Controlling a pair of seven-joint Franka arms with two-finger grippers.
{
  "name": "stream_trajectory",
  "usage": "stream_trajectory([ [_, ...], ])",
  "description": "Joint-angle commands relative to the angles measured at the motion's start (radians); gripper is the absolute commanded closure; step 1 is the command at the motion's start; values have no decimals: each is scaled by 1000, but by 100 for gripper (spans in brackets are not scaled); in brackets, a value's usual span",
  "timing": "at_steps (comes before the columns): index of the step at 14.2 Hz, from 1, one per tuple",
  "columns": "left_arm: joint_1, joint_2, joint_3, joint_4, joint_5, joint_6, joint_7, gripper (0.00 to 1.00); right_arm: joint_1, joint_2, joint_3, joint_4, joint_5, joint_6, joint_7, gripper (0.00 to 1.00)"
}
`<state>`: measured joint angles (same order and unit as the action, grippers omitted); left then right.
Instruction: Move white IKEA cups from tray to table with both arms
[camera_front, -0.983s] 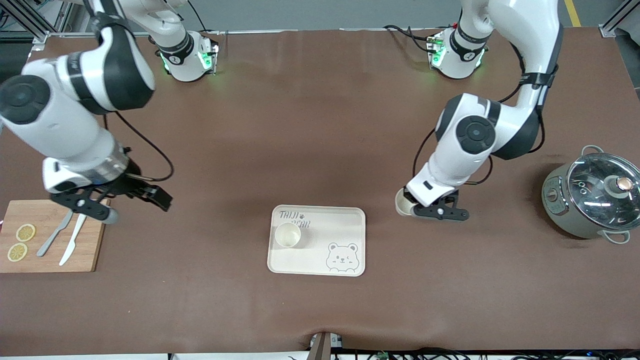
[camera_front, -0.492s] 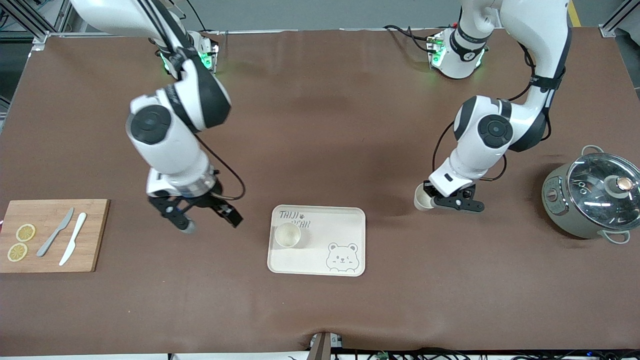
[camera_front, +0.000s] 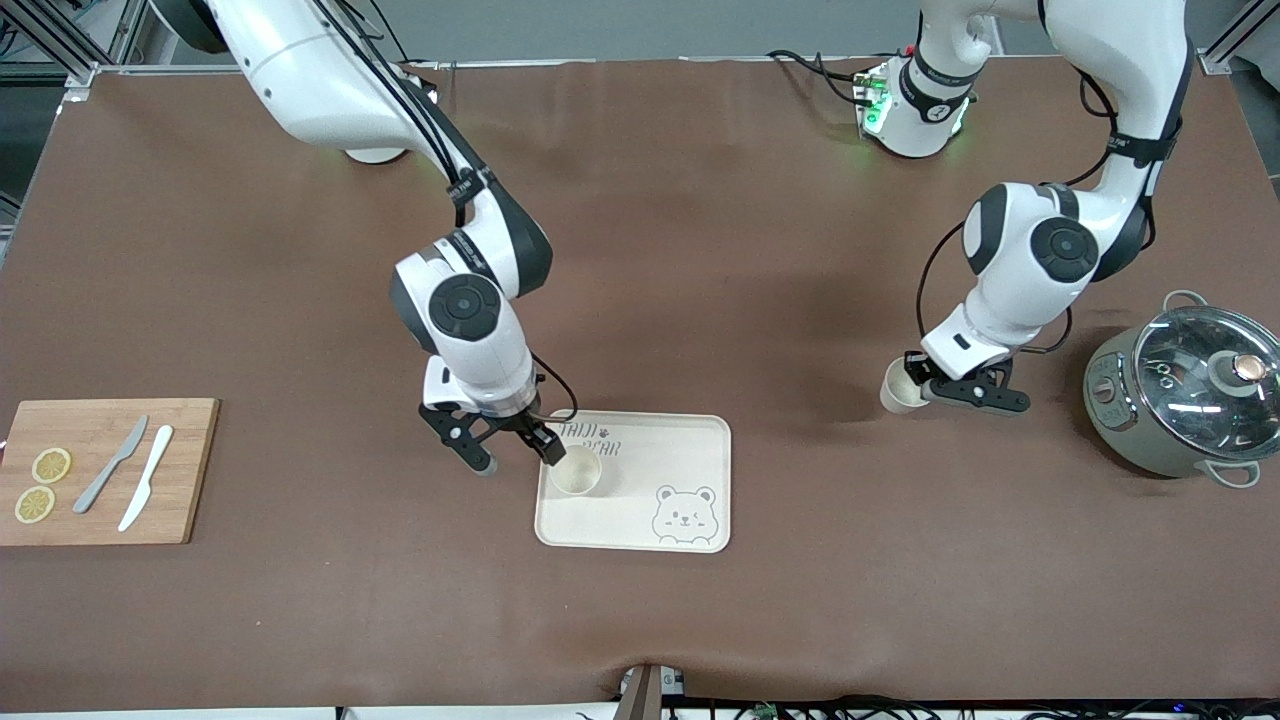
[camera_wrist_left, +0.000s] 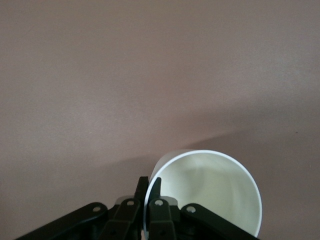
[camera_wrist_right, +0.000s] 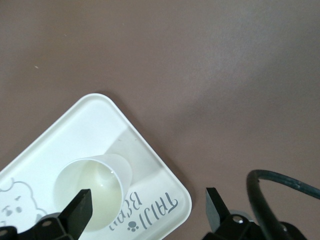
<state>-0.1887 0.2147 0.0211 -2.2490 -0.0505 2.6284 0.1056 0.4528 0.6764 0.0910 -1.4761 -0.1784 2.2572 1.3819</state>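
One cup on the tray, one cup gripped by the left gripper.

The first cup (camera_front: 576, 470) stands upright in the tray (camera_front: 690, 440), at the corner nearest the right arm's base, beside the printed lettering. The right gripper (camera_front: 516, 454) hangs over that edge of the tray with its fingers spread wide and holding nothing; one finger (camera_wrist_right: 77, 212) sits over the cup's rim, the other over the table (camera_front: 640, 260) just off the tray. The second cup (camera_front: 900, 389) is away from the tray, toward the left arm's end of the table, between the tray and the lidded pot (camera_front: 1185, 388). The left gripper (camera_front: 935, 392) is clamped on this cup's wall, one finger inside the rim and one outside. A cutting board (camera_front: 180, 500) with two knives and lemon slices lies well apart from the tray, at the right arm's end of the table.
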Motion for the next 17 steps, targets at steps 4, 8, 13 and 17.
stream_trajectory([
  [4, 34, -75, -24, -115, -269, 70, 264, 100, 7, 58, -7, 46, -42, 28, 14, 0],
  [8, 38, -52, -24, -136, -472, 114, 468, 100, 9, 80, -7, 65, -41, 80, 16, 0],
  [13, 35, -11, -26, -149, -476, 177, 500, 100, 21, 112, -7, 76, -42, 84, 16, 0],
  [17, 35, 5, -23, -167, -476, 213, 542, 100, 29, 130, -8, 76, -44, 85, 16, 0],
])
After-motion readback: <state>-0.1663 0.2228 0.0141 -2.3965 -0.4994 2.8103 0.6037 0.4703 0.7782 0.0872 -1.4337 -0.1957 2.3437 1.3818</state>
